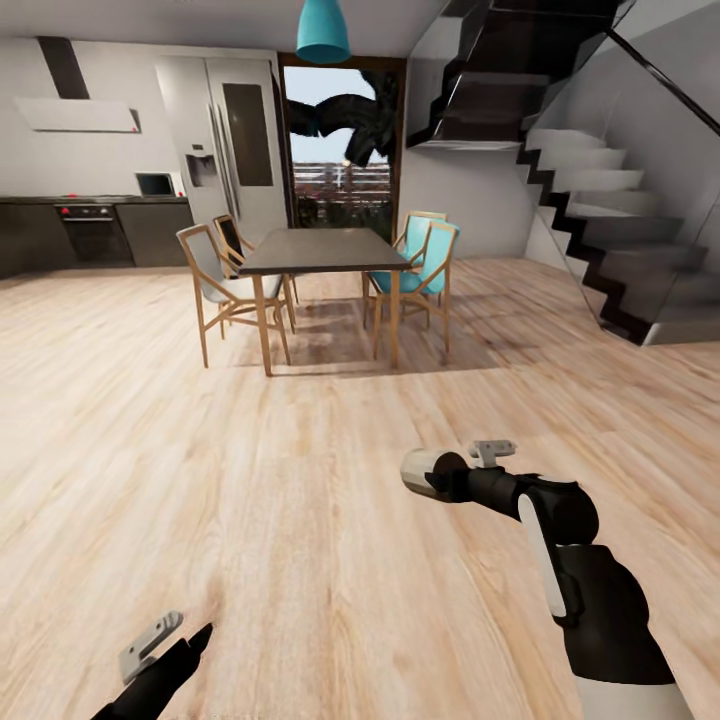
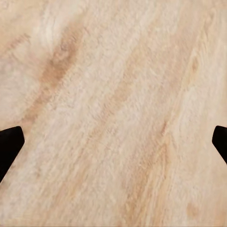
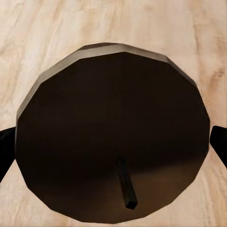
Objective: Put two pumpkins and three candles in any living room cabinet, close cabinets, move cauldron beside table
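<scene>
My right gripper (image 1: 445,480) is shut on a candle (image 1: 421,468), a squat tan-beige stub held out above the wooden floor at the lower right of the head view. The right wrist view looks onto the candle's (image 3: 113,132) dark round face with its short wick, and a black fingertip (image 3: 5,151) presses against each side. At the bottom left of the head view, my left gripper (image 1: 175,640) hangs low over the floor. In the left wrist view its fingertips (image 2: 9,146) stand wide apart with only bare floorboards between them.
Ahead stands a dark-topped dining table (image 1: 322,250) with several wooden chairs (image 1: 225,290) around it. A kitchen counter with an oven (image 1: 95,232) and a fridge (image 1: 235,140) lies at the back left. A staircase (image 1: 620,240) rises on the right. Light wood floor (image 1: 300,480) stretches between.
</scene>
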Motion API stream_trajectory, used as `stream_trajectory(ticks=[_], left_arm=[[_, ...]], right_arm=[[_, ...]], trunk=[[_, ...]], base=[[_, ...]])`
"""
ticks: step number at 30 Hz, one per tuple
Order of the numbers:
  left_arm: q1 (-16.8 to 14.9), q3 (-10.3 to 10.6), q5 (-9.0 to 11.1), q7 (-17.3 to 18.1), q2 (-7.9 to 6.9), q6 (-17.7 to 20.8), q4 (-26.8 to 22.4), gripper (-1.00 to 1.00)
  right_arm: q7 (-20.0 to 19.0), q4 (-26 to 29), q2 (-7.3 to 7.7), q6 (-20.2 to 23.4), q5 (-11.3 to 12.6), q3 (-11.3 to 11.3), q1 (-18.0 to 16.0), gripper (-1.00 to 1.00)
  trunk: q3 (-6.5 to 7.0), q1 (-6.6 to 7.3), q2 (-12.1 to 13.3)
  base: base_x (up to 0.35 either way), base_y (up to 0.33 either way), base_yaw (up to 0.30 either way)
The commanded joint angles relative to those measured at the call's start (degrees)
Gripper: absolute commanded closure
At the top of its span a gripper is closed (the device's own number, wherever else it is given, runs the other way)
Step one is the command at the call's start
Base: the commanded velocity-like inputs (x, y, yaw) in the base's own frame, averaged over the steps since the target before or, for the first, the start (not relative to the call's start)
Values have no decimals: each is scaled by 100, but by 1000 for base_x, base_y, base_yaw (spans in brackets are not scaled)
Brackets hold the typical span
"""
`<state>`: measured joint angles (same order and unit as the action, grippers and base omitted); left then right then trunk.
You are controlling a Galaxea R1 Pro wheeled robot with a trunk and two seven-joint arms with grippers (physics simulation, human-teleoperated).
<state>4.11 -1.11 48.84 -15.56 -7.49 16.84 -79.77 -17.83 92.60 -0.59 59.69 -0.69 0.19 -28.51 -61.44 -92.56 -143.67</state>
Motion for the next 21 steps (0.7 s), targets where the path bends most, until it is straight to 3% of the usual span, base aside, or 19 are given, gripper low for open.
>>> stream_trajectory(ticks=[1,9,21], left_arm=[[2,0,54,-36,-2,-3,-6,-100],[2,5,60,-31,-12,-86,28,-100],[2,14,50,-42,-7,-93,51,-100]], right_arm=[[-37,4,-3,31,32,-3,-3,100],[-37,4,-3,31,25,-7,-5,100],[-37,4,-3,31,25,89,3,100]], trunk=[[-4,1,-2],[-4,1,-2],[-4,1,-2]], base=[[0,0,295],[-2,49,295],[-59,255,295]])
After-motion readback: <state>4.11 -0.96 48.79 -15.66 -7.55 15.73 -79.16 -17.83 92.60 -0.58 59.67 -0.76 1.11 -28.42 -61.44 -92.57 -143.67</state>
